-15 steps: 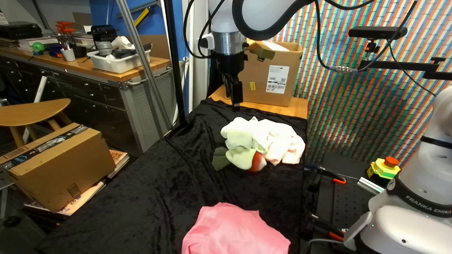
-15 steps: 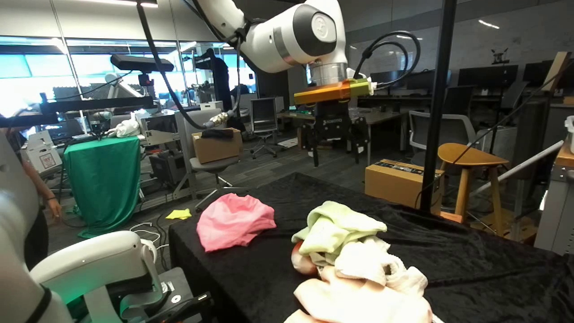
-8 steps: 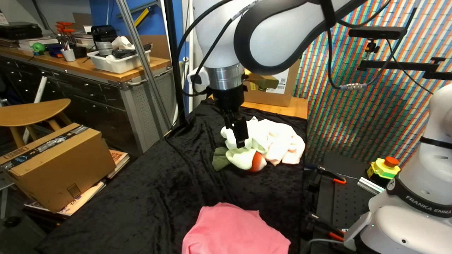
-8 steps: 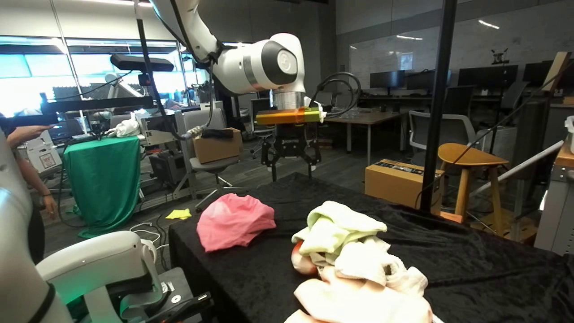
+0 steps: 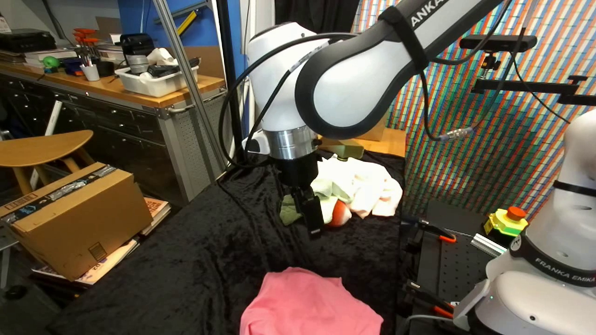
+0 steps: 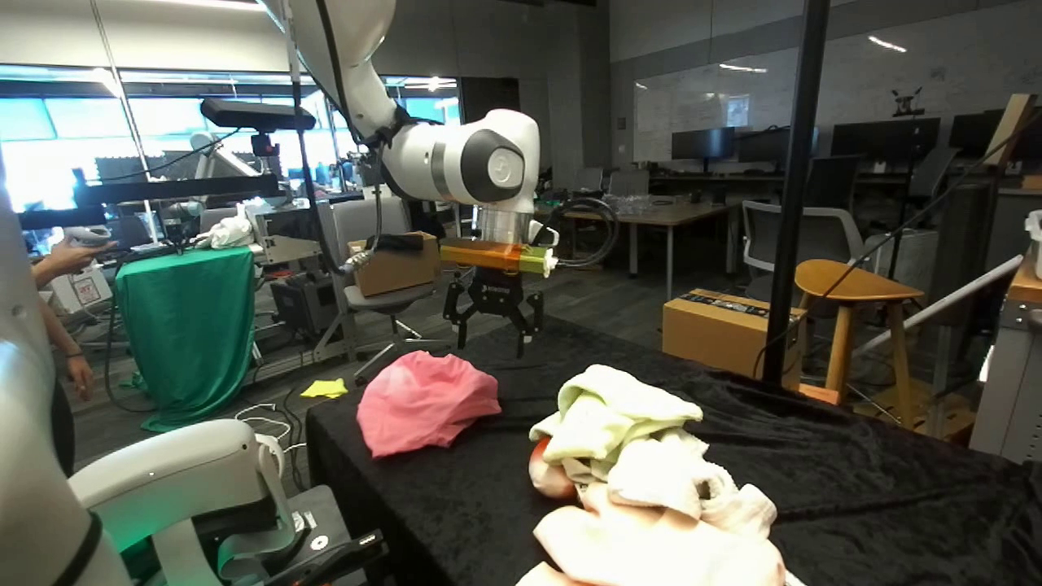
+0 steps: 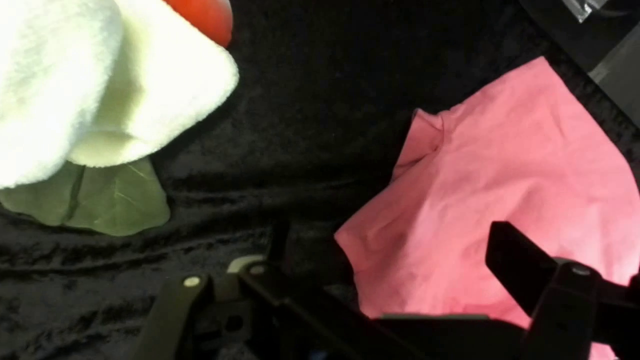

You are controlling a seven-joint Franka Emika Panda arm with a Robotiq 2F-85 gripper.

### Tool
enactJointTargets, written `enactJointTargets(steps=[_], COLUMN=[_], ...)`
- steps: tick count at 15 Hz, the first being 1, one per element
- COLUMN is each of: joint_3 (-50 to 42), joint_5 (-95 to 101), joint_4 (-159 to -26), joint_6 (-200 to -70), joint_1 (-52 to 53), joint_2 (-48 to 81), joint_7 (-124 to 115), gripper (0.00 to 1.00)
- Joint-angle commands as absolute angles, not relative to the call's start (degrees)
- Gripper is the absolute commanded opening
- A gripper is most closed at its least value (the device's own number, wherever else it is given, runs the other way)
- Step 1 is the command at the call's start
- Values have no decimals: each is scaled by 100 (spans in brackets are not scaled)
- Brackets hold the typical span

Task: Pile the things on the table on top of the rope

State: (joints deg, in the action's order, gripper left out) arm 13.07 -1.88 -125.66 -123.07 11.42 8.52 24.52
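the gripper (image 6: 491, 346) hangs in the air over the counter (image 5: 186, 270), pointing down, its jaws standing wide apart and holding nothing. the counter is draped in black velvety fabric with soft creases running through it.

the pink cloth (image 6: 427, 403) lies on that fabric in a loose mound of its own, well apart from the other cloths. in the wrist view one finger (image 7: 515, 265) shows in front of its pink folds.

the other cloths lie heaped together: a bunched pale green cloth (image 6: 602, 415), a peach cloth (image 6: 667, 545), and between them a white cloth (image 6: 655, 476) that touches both. a red and white ball (image 6: 549, 476) sits against the heap, partly covered by the pale green cloth. a dark green piece (image 7: 130, 200), leaf-like, pokes out from under the pale green edge. in an exterior view the gripper hides part of this heap.

a taped cardboard box (image 5: 84, 223) sits off to one side of the counter, near a wooden stool (image 6: 855, 281). a white bin (image 5: 151, 84) stands on a workbench (image 5: 207, 84) further back.
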Motion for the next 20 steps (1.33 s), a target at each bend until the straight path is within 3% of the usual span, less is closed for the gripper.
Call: enactJointTargets(steps=[1,20], joint_3=[1376,1666], joint_5=[-653,-1926], joint_4=[-12491,-11887], joint_6=[-12765,-13554], joint_1=[1091,735], joint_2=[1173,2669], joint_7=[2452,2251], gripper=[100,100])
